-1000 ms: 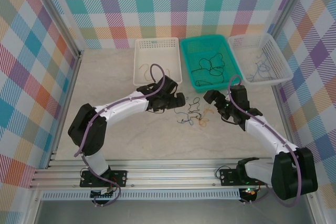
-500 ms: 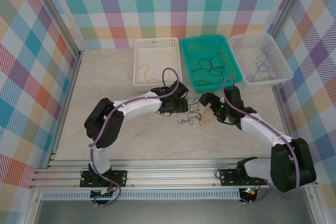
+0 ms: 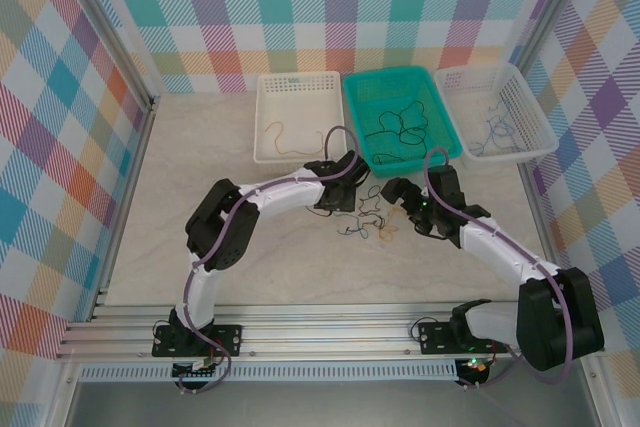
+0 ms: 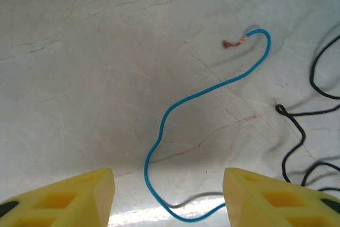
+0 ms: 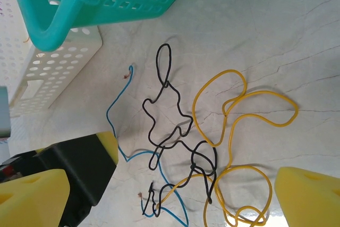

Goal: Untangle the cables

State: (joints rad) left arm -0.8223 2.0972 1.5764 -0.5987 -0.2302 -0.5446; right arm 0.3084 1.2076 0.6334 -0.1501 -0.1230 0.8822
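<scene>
Left wrist, left tool (image 4: 167,178) apart astride blue cable (image 4: 162,125), end probably behind finger (image 4: 265,200), right tool (image 5: 170,191) wide.

Blue, black, yellow cables (image 5: 202,155), seemingly intertwined

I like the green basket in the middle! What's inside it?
Thin black cables lie in a loose tangle on the floor of the green basket. From above, no other colour shows among them. In the right wrist view, black cable shows through the holes in the basket's near wall.

Left fingers (image 4: 79,200) apart, right fingers (image 5: 311,195) spread wide
</scene>
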